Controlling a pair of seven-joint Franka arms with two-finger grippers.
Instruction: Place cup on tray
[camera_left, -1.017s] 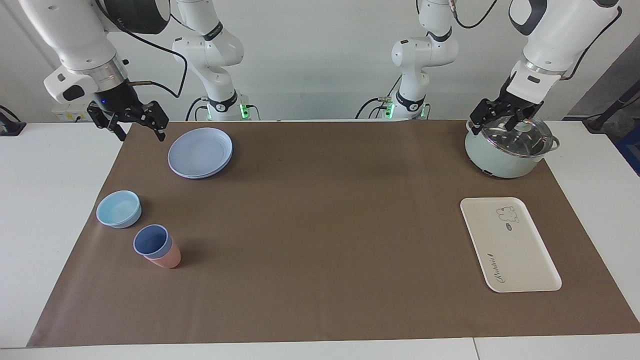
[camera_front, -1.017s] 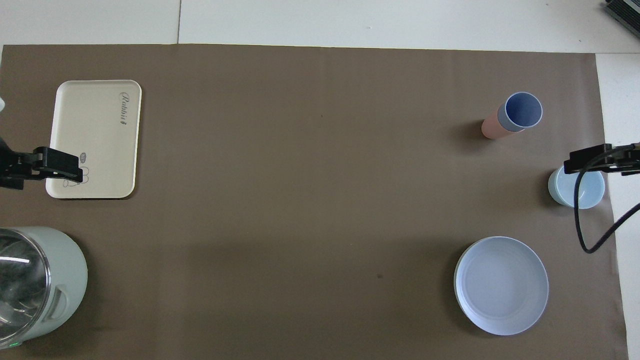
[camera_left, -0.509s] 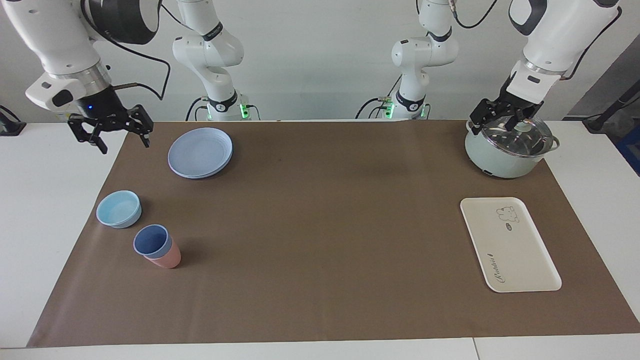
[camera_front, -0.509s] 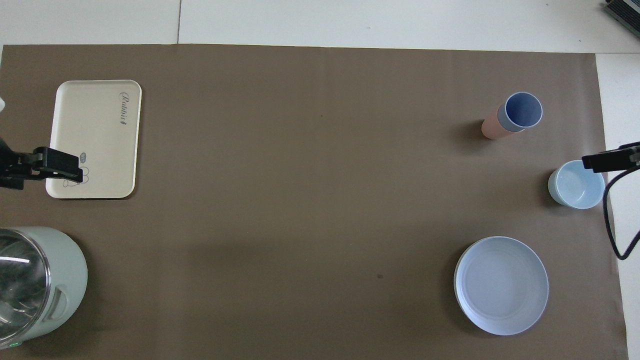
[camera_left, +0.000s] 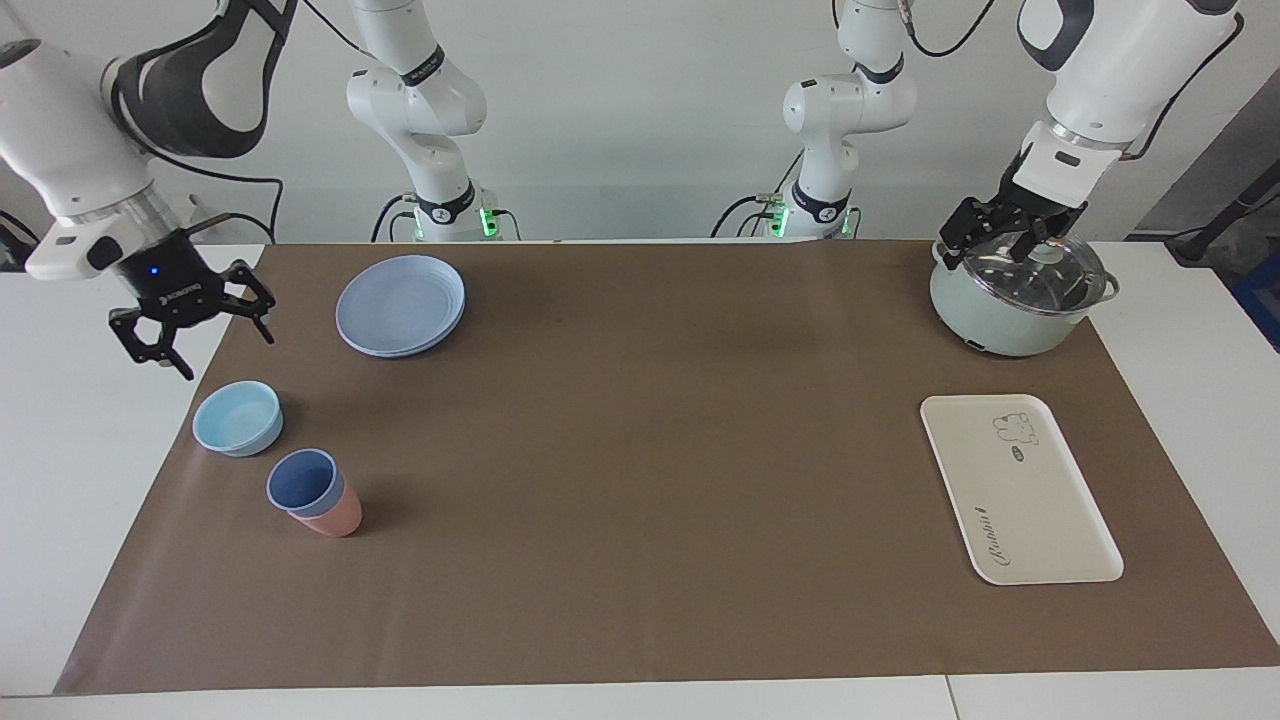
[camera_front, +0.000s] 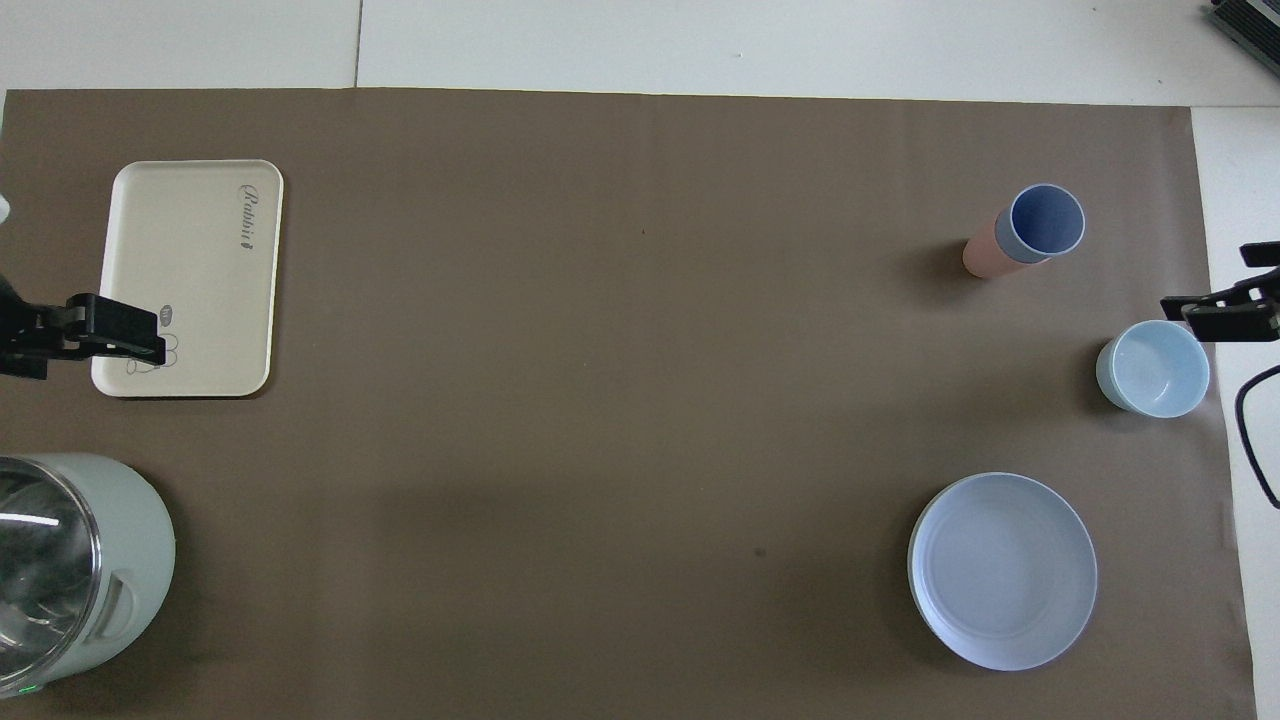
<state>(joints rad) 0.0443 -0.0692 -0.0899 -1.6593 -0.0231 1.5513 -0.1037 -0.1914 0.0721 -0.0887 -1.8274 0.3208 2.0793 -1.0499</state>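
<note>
The blue cup (camera_left: 305, 483) stands upright, mouth up (nested in a pink cup (camera_left: 335, 515)). The right pincer (camera_left: 190, 335) hangs with fingers apart; the left pincer (camera_left: 1010, 245) is apart too.

Showed a plain white wall (camera_left: 640, 110) at the robots' end. Held a white table (camera_left: 90, 450), covered almost wholly by a flat brown paper mat (camera_left: 640, 480). Lay evenly lit, with only soft shadows. Revealed a dark panel (camera_left: 1215, 170) past one corner.
</note>
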